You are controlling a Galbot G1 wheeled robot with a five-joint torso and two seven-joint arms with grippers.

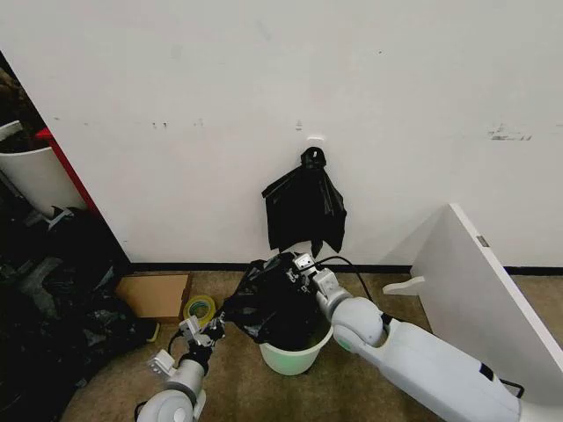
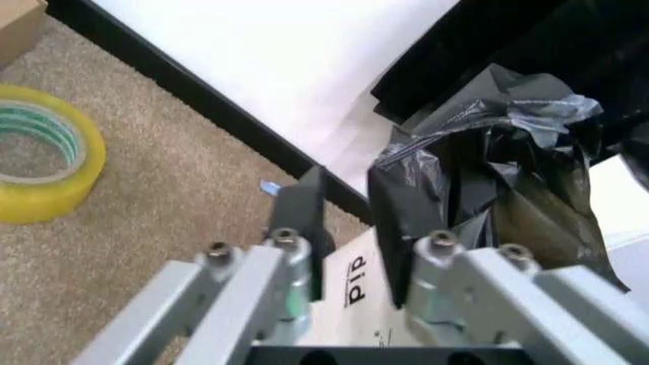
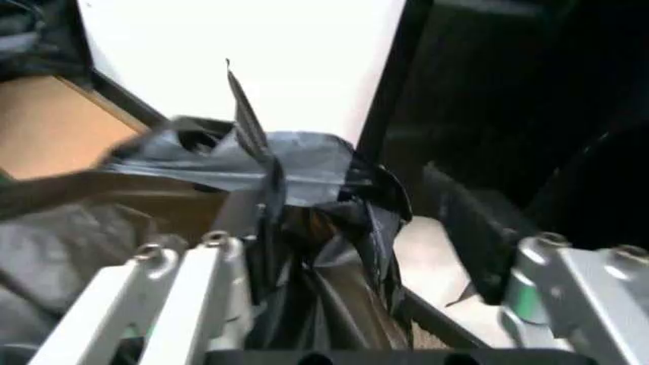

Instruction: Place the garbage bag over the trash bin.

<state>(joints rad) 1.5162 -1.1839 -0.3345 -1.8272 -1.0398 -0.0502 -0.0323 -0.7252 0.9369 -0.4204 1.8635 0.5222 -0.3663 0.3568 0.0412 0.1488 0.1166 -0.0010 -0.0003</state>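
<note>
The glossy black garbage bag point(image 1: 264, 308) lies crumpled over the top of the cream-white trash bin point(image 1: 295, 358), which stands on the carpet by the wall. My right gripper point(image 1: 300, 265) is at the bag's upper far edge. In the right wrist view it point(image 3: 365, 228) is open, and bunched film point(image 3: 315, 205) lies against one finger. My left gripper point(image 1: 211, 332) sits low at the bag's left side. In the left wrist view it point(image 2: 350, 228) is open, with bag film point(image 2: 476, 167) behind one finger and the bin's white wall point(image 2: 350, 304) showing in the gap.
A smaller knotted black bag point(image 1: 303, 211) hangs on the wall above the bin. A yellow tape roll point(image 1: 200, 309) and a cardboard box point(image 1: 154, 294) lie to the left, beside dark clutter point(image 1: 53, 290). A white board point(image 1: 484, 290) leans at the right.
</note>
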